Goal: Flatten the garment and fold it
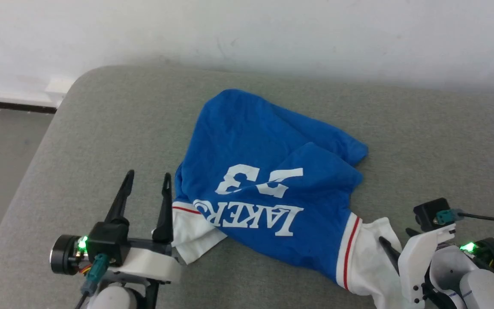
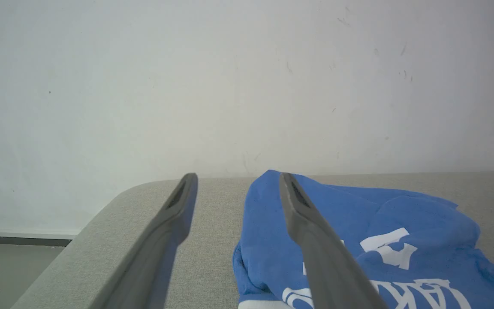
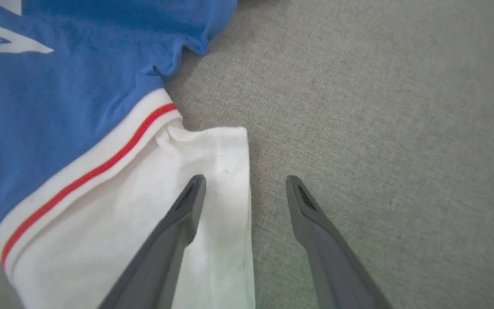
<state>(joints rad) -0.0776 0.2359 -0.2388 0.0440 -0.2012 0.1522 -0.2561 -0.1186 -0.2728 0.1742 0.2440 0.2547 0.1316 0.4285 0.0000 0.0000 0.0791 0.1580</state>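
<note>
Both spread and empty, the left hand point(image 1: 149, 174) and right hand point(image 3: 246, 178) are hovering by the white sleeves point(image 1: 193, 238) of the soft, light shirt point(image 1: 264, 171) at 7 and 5 o'clock, likely good pinching spots.

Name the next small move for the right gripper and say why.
Probably lower the open right gripper and close on the edge of the white sleeve, which lies between its fingers. The T-shirt is crumpled on the grey cushion, so that sleeve needs pulling outward to flatten it.
</note>
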